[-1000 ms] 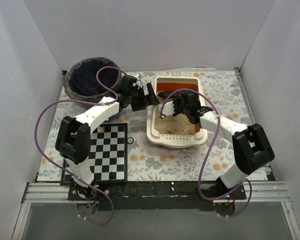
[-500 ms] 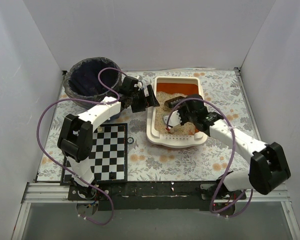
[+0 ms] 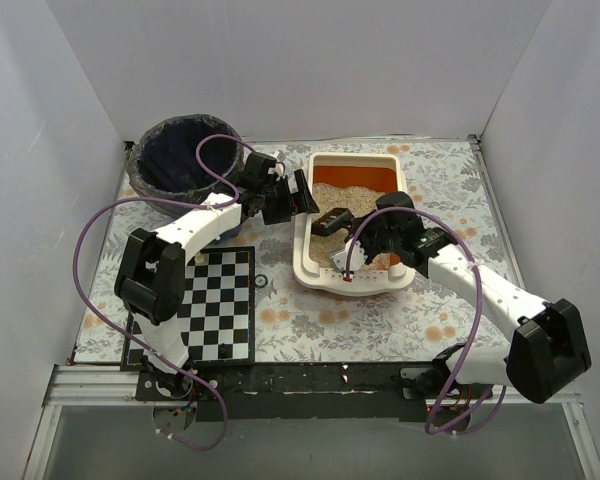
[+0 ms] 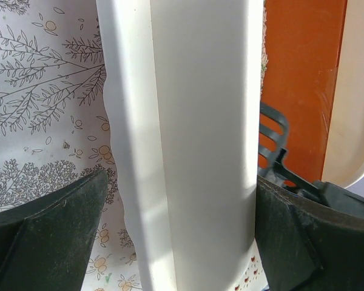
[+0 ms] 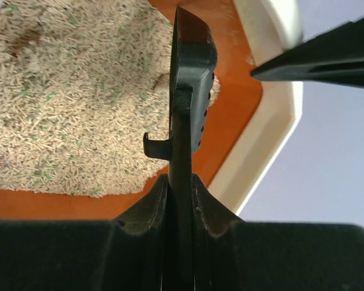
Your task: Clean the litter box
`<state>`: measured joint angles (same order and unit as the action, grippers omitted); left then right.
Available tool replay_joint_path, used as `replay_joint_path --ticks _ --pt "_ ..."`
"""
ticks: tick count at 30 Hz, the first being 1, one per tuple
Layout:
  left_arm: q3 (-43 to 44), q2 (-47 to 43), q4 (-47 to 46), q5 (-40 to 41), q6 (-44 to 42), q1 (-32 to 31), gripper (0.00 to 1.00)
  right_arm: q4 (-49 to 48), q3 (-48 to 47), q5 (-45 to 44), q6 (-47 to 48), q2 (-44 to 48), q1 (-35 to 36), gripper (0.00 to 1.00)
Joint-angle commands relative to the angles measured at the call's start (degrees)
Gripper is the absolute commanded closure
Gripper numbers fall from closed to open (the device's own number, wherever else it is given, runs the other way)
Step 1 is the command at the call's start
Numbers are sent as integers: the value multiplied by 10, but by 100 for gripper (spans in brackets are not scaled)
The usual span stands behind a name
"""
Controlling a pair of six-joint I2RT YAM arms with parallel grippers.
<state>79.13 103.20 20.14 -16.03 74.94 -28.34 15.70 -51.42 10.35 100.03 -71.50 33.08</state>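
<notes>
The cream-white litter box [image 3: 401, 268] lies mid-table, with beige litter [image 3: 342, 194] over its orange floor [image 3: 370, 177]. My left gripper [image 3: 298, 194] straddles the box's left rim [image 4: 188, 121], one finger [image 4: 48, 242] outside and the other finger [image 4: 309, 242] inside, shut on it. My right gripper [image 3: 368, 238] is over the box's near half, shut on the handle of a dark slotted scoop [image 3: 332, 220]. In the right wrist view the scoop [image 5: 191, 91] stands edge-on above the litter [image 5: 79, 103], clamped in my right gripper [image 5: 181, 182].
A round blue bin with a dark bag [image 3: 185, 155] stands at the back left, just behind the left arm. A checkerboard mat [image 3: 220, 300] lies near the left base. White walls close in the floral table [image 3: 450, 180] on three sides.
The right arm has stretched out, its elbow swinging right and nearer, and the scoop has shifted nearer over the litter. The left gripper has stayed on the rim.
</notes>
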Motion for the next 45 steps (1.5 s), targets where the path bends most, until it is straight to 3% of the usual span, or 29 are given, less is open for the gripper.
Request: replay_joint_path --ticks 1,5,9,12,16,20,26,28,33,39,45 --pt "2 -41 5 -3 -8 -1 7 53 -61 11 -6 -21 2 99" --pt "-2 -43 -4 -1 -2 -1 6 118 -88 -2 -80 10 2 99" --pt "3 -33 -5 -10 -7 -1 7 132 -114 40 -148 34 3 99" --pt "4 -34 -3 -10 -7 -1 7 171 -182 21 -347 9 4 99" --pt "2 -34 -12 -9 -1 -1 7 243 -276 -150 -703 -56 3 99" --pt "9 -27 -12 -15 -6 -1 8 362 -378 -165 -861 -136 0 99" --pt "-11 -31 -19 7 -1 -1 9 381 -440 -179 -1092 -148 -7 99" --pt "-13 -34 -27 9 0 -1 9 393 -458 -91 -1114 -150 -21 99" --pt "-21 -41 -42 6 -1 -1 9 464 -520 -24 -1145 -229 -21 99" --pt "-30 -54 -45 14 -5 -2 9 500 -601 12 -1152 -347 -21 99" --pt "-35 -58 -45 17 -6 -3 9 505 -611 34 -1126 -409 -8 99"
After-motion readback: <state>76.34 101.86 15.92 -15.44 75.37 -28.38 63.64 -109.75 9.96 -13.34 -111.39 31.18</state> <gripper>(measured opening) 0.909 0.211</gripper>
